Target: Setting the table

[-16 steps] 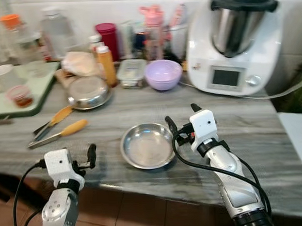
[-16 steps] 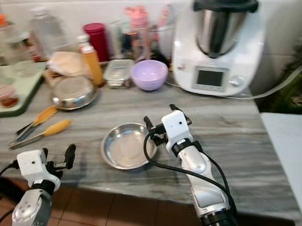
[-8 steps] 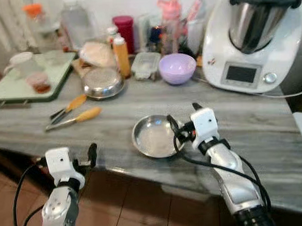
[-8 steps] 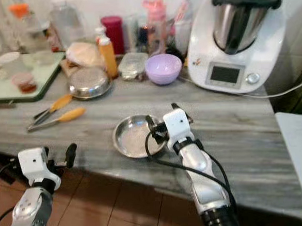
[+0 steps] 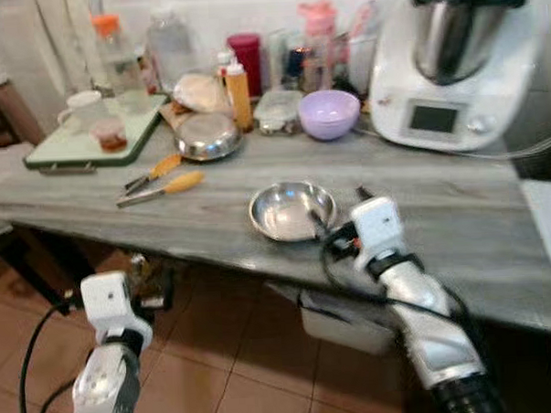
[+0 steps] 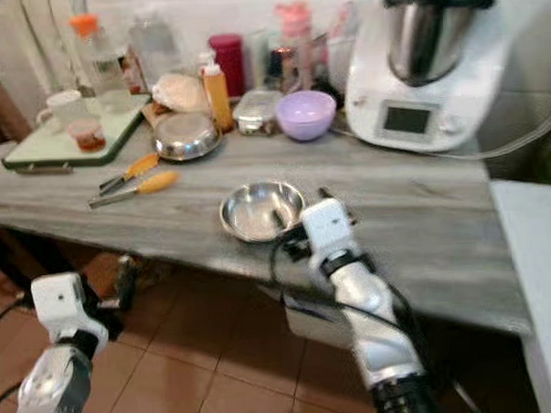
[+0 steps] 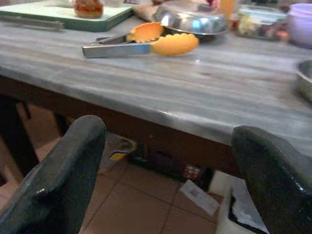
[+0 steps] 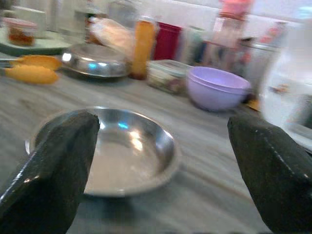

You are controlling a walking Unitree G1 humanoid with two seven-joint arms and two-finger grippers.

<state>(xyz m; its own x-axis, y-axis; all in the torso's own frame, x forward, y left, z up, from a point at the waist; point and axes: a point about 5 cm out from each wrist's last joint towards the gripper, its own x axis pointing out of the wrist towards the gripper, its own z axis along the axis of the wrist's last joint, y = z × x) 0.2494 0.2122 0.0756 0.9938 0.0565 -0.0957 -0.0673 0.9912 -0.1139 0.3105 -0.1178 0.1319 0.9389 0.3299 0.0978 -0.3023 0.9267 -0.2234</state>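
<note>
Crowding the counter (image 5: 497, 243) behind the steel bowl (image 5: 292, 210): tongs (image 5: 160, 187), purple bowl (image 5: 329, 113); both tools gape empty.

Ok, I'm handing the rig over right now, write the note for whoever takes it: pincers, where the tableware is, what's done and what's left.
Left pincer: open, holding nothing, low in front of the counter edge, over the floor.
Right pincer: open, holding nothing, at the near right rim of the steel bowl, not gripping it.
The steel bowl sits on the grey counter near its front edge. A second steel dish lies further back, the orange-handled tongs to the left, the purple bowl at the back by the white kitchen machine.
Done: nothing picked up.
Left: leave the steel bowl on the counter and back away.
</note>
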